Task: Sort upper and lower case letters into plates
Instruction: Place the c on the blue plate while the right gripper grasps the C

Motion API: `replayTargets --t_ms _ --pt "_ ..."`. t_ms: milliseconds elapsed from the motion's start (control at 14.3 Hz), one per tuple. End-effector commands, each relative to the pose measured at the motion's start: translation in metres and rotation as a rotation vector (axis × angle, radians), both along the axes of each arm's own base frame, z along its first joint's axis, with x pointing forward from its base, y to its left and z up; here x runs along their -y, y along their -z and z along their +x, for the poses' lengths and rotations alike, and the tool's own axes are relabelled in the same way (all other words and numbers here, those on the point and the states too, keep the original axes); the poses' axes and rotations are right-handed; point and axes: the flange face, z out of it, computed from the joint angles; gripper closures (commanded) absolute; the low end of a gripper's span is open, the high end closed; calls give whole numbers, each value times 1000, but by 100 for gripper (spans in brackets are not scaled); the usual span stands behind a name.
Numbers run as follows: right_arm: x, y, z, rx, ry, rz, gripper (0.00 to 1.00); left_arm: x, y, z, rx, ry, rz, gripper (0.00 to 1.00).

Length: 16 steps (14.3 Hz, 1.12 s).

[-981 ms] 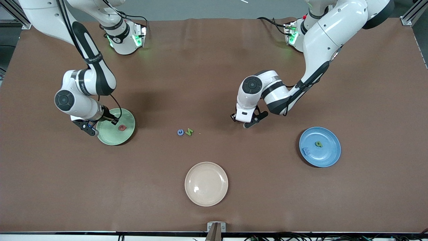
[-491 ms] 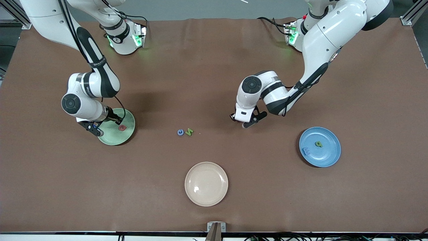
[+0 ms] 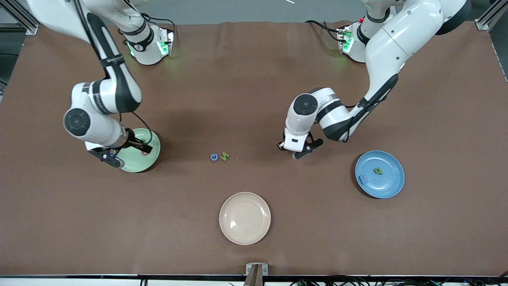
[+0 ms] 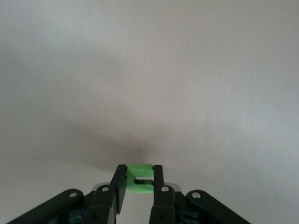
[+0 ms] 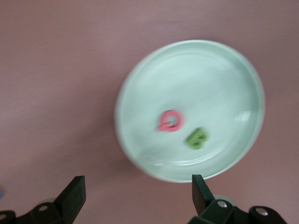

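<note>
The pale green plate (image 3: 154,147) lies toward the right arm's end and holds a pink letter (image 5: 170,121) and a green letter (image 5: 196,138). My right gripper (image 3: 125,153) hangs over this plate (image 5: 210,79), open and empty (image 5: 137,184). My left gripper (image 3: 296,150) is over bare table between the loose letters and the blue plate (image 3: 391,182). It is shut (image 4: 139,175) on a green letter (image 4: 139,184). The blue plate holds a green letter (image 3: 378,171) and a blue letter (image 3: 362,179). A blue letter (image 3: 214,157) and a green letter (image 3: 224,156) lie side by side mid-table.
A cream-white plate (image 3: 245,218) lies empty near the table's front edge, nearer the front camera than the loose letters. The arm bases stand along the table's back edge.
My left gripper has closed on its green letter. My right arm has risen over the green plate and now partly hides the pink letter in the front view.
</note>
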Motion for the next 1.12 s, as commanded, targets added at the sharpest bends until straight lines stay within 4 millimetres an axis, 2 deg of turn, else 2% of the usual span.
replayTargets --t_ms 0,210,351,421,631,771,841,981,1052 --pt "-67 11 -3 51 -59 17 0 -27 -40 28 15 105 111 100" --pt "-117 50 1 85 54 17 0 -71 -61 50 -12 200 188 100" --pt "-156 67 5 88 179 -9 0 -109 -72 66 -39 258 189 99" --pt "-169 72 5 91 207 -14 0 -131 -76 75 -48 280 184 99" --pt "-173 75 10 105 243 3 0 -191 -77 93 -74 328 178 99" --pt "-178 89 10 127 330 8 1 -224 -71 101 -94 366 169 98" --pt "-189 98 6 140 347 13 1 -238 -67 103 -105 365 164 95" --pt "-197 112 1 144 385 11 1 -253 -59 105 -122 373 154 84" --pt "-201 115 -2 143 403 7 2 -259 -55 106 -130 382 149 73"
